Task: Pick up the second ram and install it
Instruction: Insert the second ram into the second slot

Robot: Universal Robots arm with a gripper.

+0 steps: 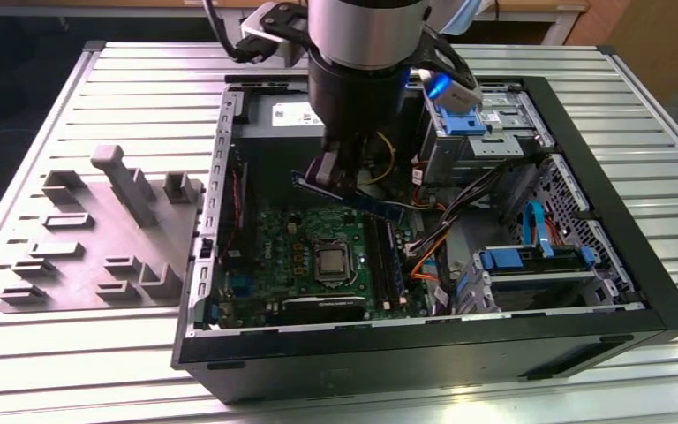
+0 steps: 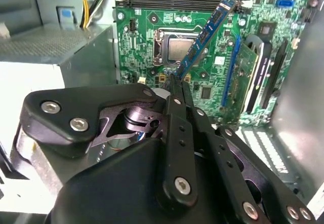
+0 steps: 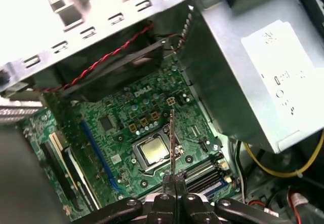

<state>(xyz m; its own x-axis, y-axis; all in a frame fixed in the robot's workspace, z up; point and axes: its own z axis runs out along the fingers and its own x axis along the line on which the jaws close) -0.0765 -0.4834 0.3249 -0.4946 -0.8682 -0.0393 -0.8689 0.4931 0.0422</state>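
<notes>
Silver ribbed metal table lies under jaws and spreads wide on every side, slats catching bright glare. Well beyond jaws, past table's far edge: light brown wooden panel. Dark floor off exterior view's left.

Computer case: lies open on slatted table.
- On the exterior view's left of the case, just beside it: fixture plate.
- In the case, toward that side: motherboard.
- In the case, toward the exterior view's right: drive cage.
- Inside the case, above its floor: second ram, tilted, clamped in gripper.
</notes>
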